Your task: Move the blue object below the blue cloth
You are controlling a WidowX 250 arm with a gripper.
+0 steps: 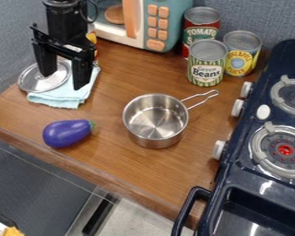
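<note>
A: Please, where do you see the blue object, if twelve o'clock is at the top of the view?

B: It is the eggplant (67, 133), and it lies on its side on the wooden counter (116, 159). From the pot (155, 138) it is at almost nine o'clock, only slightly lower.

A: And how does it look, exactly?

B: Its colour is a deep blue, I would say with much violet inside. The skin seems smooth, with a soft shine. The thick, round end points to between eight and nine o'clock. The other end is more narrow and has a small green tip, which points to between two and three.

A: Where is the blue cloth (79, 94), please?

B: It is at twelve o'clock from the eggplant, and the two are apart. The cloth is pale and wrinkled, and a silver lid (36, 81) lies partly on it, toward ten or eleven o'clock.

A: What can you tell me about the gripper (63, 80)?

B: It hangs over the lid and the cloth, also at twelve o'clock from the eggplant. Its two black fingers are spread wide, and I can see lid and cloth between them.
</note>
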